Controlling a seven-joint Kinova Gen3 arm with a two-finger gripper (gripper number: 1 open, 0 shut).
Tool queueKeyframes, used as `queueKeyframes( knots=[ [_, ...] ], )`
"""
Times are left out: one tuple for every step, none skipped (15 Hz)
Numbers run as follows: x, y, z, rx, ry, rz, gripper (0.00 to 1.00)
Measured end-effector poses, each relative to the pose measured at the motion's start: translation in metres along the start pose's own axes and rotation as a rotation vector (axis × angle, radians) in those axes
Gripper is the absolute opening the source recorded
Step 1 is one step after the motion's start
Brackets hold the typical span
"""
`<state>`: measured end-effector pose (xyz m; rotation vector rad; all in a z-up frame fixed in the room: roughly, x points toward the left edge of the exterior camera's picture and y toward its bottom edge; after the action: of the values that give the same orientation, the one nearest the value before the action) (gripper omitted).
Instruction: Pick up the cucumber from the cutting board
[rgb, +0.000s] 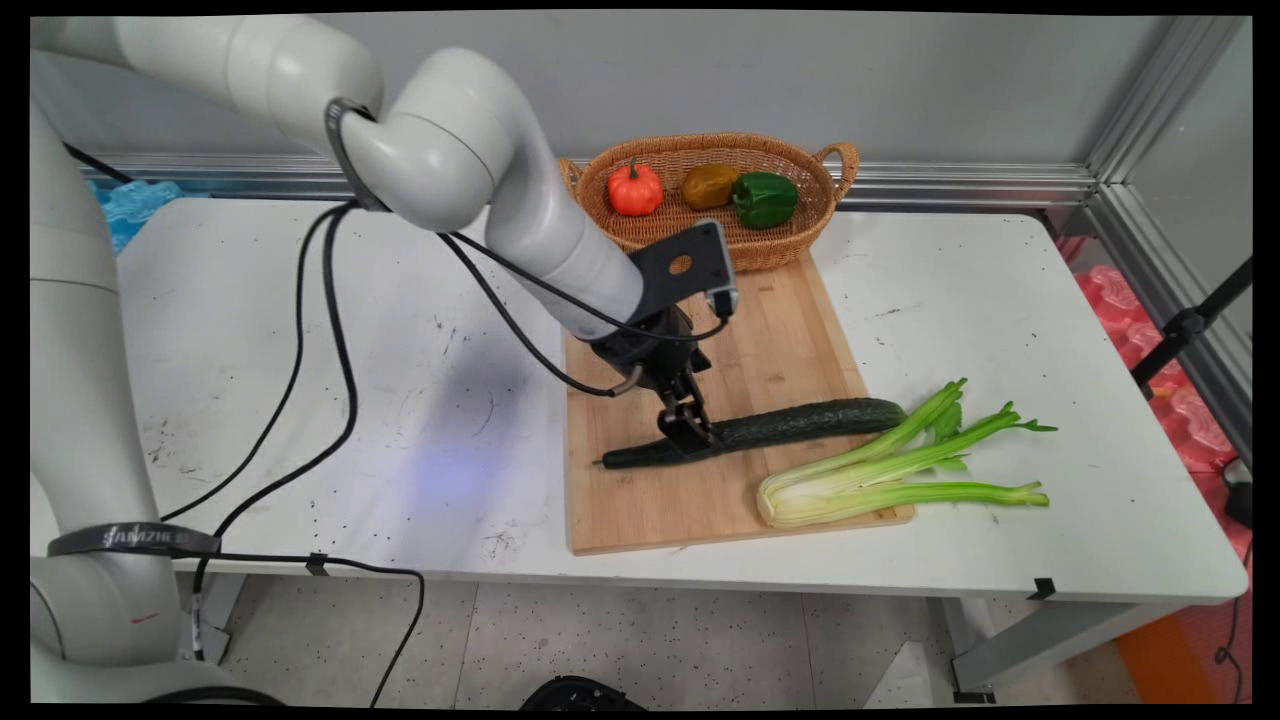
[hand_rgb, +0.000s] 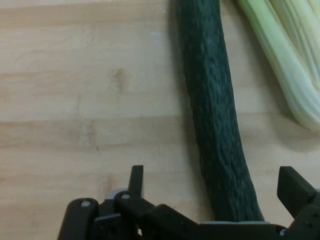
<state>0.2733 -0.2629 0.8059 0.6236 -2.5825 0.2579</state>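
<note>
A long dark green cucumber (rgb: 800, 425) (hand_rgb: 215, 110) lies across a wooden cutting board (rgb: 780, 340) (hand_rgb: 75, 100). My gripper (rgb: 690, 432) (hand_rgb: 215, 185) is low over its left part, open, with one finger on each side. In the hand view the cucumber runs up between the fingers (hand_rgb: 136, 180), closer to the right one, and neither finger presses on it. A bunch of celery (rgb: 880, 470) (hand_rgb: 295, 60) lies just in front of the cucumber, half on the board's front right corner and half on the table.
A wicker basket (rgb: 790, 250) stands behind the board at the back of the table, holding an orange-red pepper (rgb: 635, 190), a brownish pepper (rgb: 710, 185) and a green pepper (rgb: 765, 198). Black cables hang from the arm over the table's left half.
</note>
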Motion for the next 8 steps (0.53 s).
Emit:
queueKeyframes(
  knots=[
    [0.001,0.000,0.005,-0.001,0.004,-0.005,1.00],
    [0.002,0.000,0.007,-0.002,0.007,-0.010,1.00],
    [0.003,0.001,0.012,-0.005,0.010,-0.019,1.00],
    [0.004,0.001,0.017,-0.009,0.014,-0.032,1.00],
    [0.005,0.001,0.021,-0.013,0.017,-0.041,1.00],
    [0.005,0.001,0.024,-0.017,0.018,-0.050,1.00],
    [0.006,0.001,0.027,-0.021,0.019,-0.058,1.00],
    [0.006,0.002,0.029,-0.025,0.019,-0.066,1.00]
  ],
)
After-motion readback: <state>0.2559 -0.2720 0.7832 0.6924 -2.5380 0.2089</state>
